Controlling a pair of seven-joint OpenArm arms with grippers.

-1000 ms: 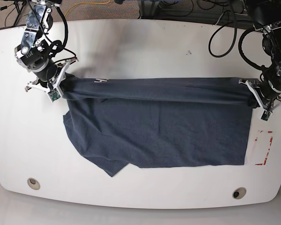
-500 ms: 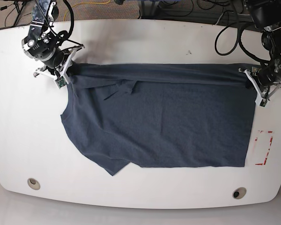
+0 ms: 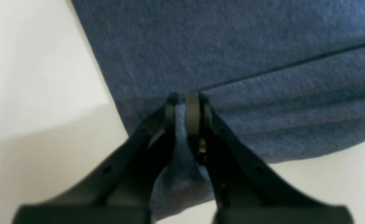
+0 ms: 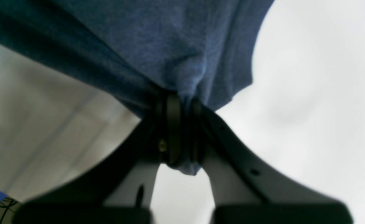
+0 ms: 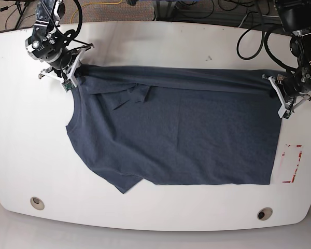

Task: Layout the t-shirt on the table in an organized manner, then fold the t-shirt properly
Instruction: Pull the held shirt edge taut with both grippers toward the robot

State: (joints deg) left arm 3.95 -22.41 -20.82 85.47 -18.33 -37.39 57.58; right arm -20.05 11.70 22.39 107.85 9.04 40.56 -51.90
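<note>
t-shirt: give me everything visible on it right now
The t-shirt is dark slate-blue heathered knit, spread mostly flat across the white table, no lettering showing. Its far edge is stretched between both grippers: the right gripper is shut on one far corner, the left gripper on the other, cloth bunched between the fingers in both wrist views. A small twisted fold lies near the right gripper; a sleeve point juts toward the near edge.

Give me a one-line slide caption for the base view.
Both grippers, left and right, pinch the far corners of the t-shirt, stretched across the white table.
</note>
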